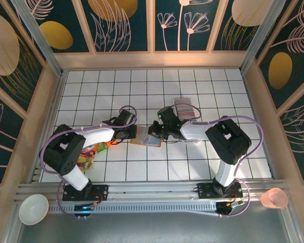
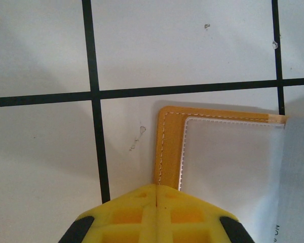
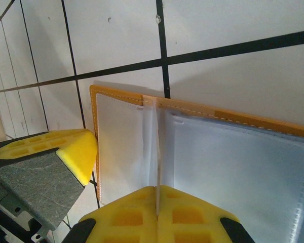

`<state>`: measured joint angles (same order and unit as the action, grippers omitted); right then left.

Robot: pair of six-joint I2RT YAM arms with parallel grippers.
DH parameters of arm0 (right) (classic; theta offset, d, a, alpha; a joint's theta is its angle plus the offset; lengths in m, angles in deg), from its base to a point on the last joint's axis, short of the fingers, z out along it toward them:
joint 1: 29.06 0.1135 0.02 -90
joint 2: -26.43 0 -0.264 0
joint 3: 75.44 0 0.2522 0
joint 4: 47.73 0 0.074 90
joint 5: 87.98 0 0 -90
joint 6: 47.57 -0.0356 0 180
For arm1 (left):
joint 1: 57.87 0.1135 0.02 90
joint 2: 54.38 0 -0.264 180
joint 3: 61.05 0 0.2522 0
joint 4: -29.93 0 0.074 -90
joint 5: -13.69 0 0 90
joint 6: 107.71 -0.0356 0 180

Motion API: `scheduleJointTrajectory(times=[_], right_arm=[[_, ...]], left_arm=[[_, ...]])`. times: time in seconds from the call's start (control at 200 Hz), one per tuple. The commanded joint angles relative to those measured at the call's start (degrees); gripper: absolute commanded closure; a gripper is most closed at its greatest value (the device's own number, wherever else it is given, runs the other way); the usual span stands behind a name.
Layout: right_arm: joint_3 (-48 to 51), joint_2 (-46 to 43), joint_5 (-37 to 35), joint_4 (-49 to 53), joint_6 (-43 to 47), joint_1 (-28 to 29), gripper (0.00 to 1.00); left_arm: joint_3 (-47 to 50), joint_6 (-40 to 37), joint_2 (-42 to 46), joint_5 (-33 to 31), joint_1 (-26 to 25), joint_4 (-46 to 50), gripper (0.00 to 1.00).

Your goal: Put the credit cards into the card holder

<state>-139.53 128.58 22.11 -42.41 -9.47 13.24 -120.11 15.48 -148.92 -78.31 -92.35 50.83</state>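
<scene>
Near the middle of the table [image 1: 81, 81], the card holder [image 1: 145, 139] lies opened flat, pale inside facing up. The left gripper [image 2: 157, 195] is closed, its yellow tips meeting over the holder's stitched tan border; whether it clamps the edge or only presses on it cannot be told. The right gripper [image 3: 157, 195] is pinched on a thin clear inner leaf of the holder, which stands upright between its fingers. The credit cards [image 1: 185, 107] sit stacked in a row just beyond, toward the far edge.
</scene>
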Motion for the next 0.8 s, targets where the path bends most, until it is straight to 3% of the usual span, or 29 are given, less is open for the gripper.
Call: scheduleJointTrajectory(times=[0.0,0.796], right_arm=[[1.78,0.71,0.48,-0.55,-2.58,-0.41,1.0],[7.43,-1.58,6.0,-16.77,-6.46,-1.35,1.0]], left_arm=[[2.2,-0.23,-0.56,-0.64,0.31,2.11,1.0],[2.67,-0.67,-1.85,-1.08,0.29,2.44,1.0]])
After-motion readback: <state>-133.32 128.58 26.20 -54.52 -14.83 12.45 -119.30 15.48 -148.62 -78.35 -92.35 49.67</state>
